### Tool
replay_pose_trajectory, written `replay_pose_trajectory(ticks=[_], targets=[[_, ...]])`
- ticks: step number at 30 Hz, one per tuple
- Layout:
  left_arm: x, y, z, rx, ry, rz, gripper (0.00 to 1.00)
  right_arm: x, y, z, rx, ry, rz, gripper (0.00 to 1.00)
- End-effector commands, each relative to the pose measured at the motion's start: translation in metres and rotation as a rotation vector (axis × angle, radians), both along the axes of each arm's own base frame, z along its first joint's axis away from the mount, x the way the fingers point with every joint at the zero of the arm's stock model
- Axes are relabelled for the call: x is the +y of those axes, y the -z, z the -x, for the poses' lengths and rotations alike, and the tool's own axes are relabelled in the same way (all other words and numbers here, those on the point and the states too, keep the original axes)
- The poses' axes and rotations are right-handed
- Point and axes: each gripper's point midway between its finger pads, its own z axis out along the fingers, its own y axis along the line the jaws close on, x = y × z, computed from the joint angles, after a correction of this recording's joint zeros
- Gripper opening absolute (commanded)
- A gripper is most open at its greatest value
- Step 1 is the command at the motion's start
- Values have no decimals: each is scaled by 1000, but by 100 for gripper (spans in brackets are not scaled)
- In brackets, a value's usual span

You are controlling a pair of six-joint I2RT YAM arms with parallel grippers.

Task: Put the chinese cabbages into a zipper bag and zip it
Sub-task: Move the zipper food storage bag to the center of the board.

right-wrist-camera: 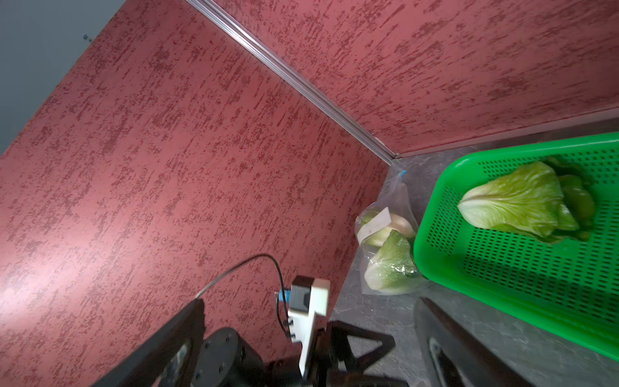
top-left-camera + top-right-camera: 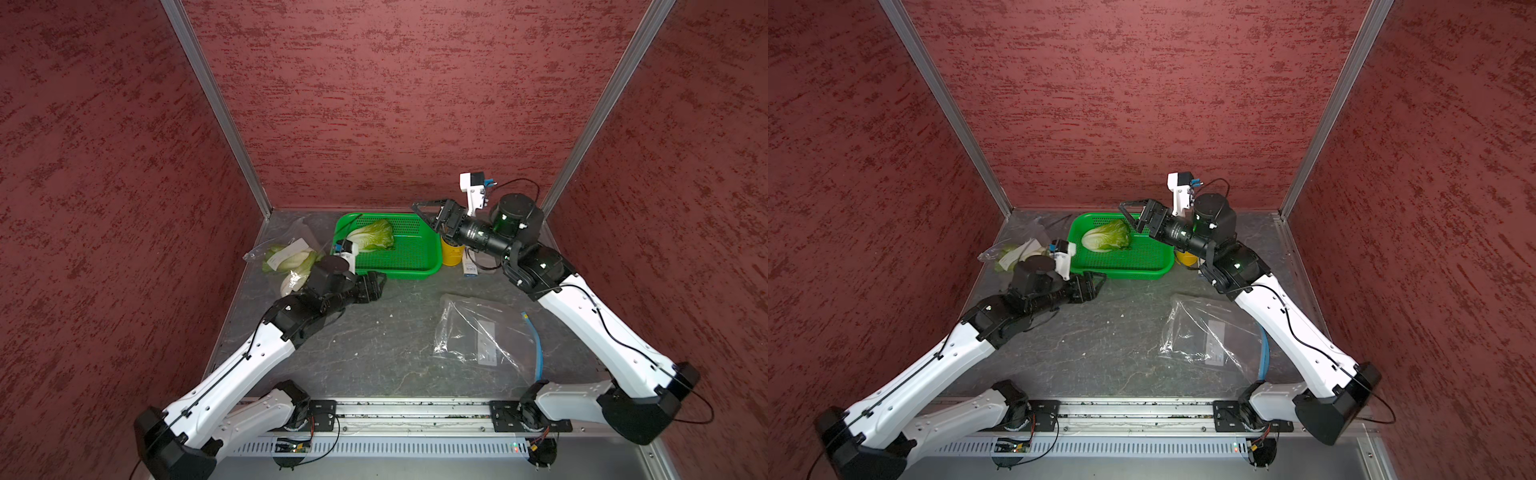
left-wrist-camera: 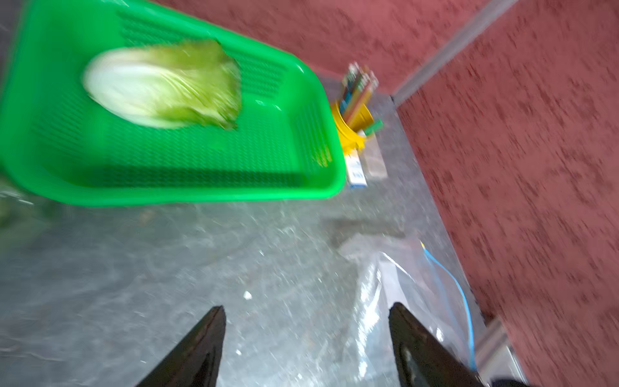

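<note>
One small oblong Chinese cabbage head point(image 2: 374, 235) point(image 1: 522, 201), white at the stalk and crinkled yellow-green at the leaves, is seen lying on its side in a green perforated plastic basket point(image 2: 407, 274) at the back of the grey marbled tabletop point(image 2: 374, 353). Two more heads point(image 2: 291, 262) are enclosed in a clear zipper bag point(image 1: 388, 197) bearing a white label, just beside the basket on the robot's left; whether that bag is zipped cannot be told. A second clear zipper bag point(image 2: 486, 336), edged by a blue zip track point(image 2: 538, 349), is spread flat and empty on the near right of the table, well apart from the basket.

The left gripper point(image 2: 380, 282) is moving well above the table just in front of the basket's near wall, its jaws parted wide with nothing between them. The right gripper point(image 2: 422, 212) is poised above the basket's far right corner, jaws fully spread and likewise empty.

The empty bag is judged to be the next thing to be gripped. If the last head is pinched by its loose leaves and not its firm stalk, it could be torn or dropped. The light basket could be shoved by a low approach. A yellow cup of coloured pencils point(image 2: 451, 253), just beside the basket under the right wrist, could be toppled. With both arms near the basket, a clash is possible. The limp bag mouth may collapse when the head is pushed in.
</note>
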Motion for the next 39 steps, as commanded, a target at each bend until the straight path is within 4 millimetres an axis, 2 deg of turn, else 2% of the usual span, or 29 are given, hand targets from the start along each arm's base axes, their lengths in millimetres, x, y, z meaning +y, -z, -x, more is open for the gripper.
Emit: replay_pose_trajectory(ticks=[1,3,7,9,11,14,18,22,25,33,39], targets=[[-38,19,23,77,64,39,79,-20,5,6,11,62,35,99],[-69,32,38,101,144,35,80,-26,3,12,12,73,19,99],[-123,63,62,160,271,32,83,-31,17,15,47,91,25,99],[-142,80,71,178,311,7,85,-34,18,17,60,91,32,99],[-152,100,72,220,311,-25,86,-37,10,24,53,87,18,99],[-164,116,70,242,304,-6,86,-46,4,28,39,112,-6,99],[-175,131,64,248,292,1,87,-53,9,28,41,148,8,99],[-196,139,64,242,341,27,84,-61,14,25,33,191,34,99],[-199,150,58,248,311,34,80,-65,18,21,25,214,51,99],[-202,156,47,215,248,29,51,-76,32,15,23,279,87,99],[-194,157,44,200,214,30,15,-87,37,13,10,332,109,99]])
